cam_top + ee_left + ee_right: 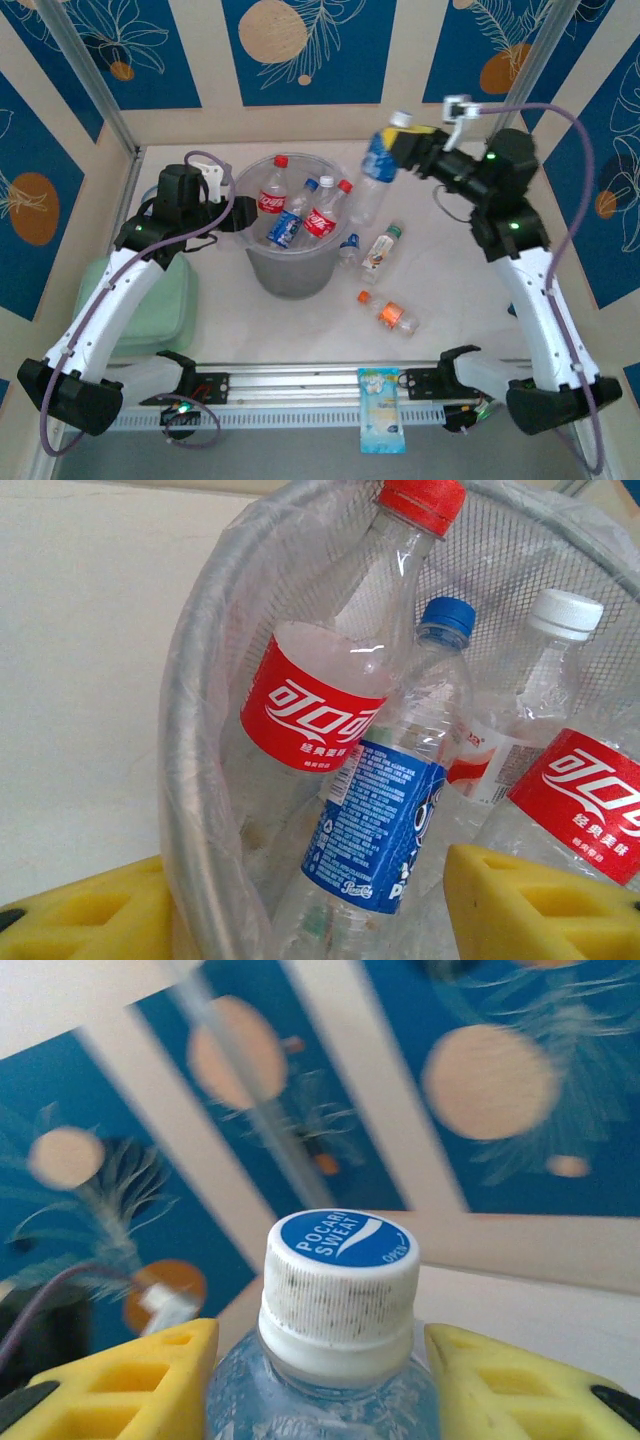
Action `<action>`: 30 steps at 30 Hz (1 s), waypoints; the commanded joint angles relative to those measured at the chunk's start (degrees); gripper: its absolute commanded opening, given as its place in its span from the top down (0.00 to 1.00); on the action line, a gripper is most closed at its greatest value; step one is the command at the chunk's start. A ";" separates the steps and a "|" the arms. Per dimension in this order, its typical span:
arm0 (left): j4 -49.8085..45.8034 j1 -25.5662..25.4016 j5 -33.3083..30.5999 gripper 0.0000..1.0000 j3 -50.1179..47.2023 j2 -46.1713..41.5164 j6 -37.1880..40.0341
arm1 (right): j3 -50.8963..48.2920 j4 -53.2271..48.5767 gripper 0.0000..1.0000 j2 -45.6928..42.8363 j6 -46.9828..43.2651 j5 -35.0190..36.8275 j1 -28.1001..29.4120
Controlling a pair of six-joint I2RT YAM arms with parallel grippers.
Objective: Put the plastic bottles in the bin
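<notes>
Top external view: right gripper (399, 142) clamps a clear blue-labelled plastic bottle (378, 162) at its stiff neck, aloft right of the round translucent plastic bin (290, 278). The bottle is judged light, slippery and crushable lower down. Left gripper (241, 215), half open, straddles the bin's left rim.

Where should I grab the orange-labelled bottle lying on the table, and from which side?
Grip the orange-labelled bottle across its body at the label, coming straight down from above. It lies flat on the table, slanting with its cap toward the bin, so set the jaws across that slant. The round body may roll, so close centred. The right gripper holds the blue-labelled bottle.
</notes>
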 commanded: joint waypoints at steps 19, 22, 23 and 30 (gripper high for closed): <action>4.13 0.15 4.59 0.43 -2.24 -2.38 -0.71 | -1.53 28.58 1.00 26.99 -5.99 13.93 23.73; 4.47 0.14 4.46 0.43 -2.28 -2.57 -0.82 | 0.43 23.55 1.00 29.51 -3.42 16.82 24.62; 4.48 0.20 4.52 0.43 -2.30 -2.48 -0.89 | 1.49 20.74 1.00 30.37 -2.59 17.18 24.94; 4.48 0.13 4.63 0.44 -1.69 -1.96 -0.88 | 4.61 9.10 1.00 33.86 -0.69 23.79 28.39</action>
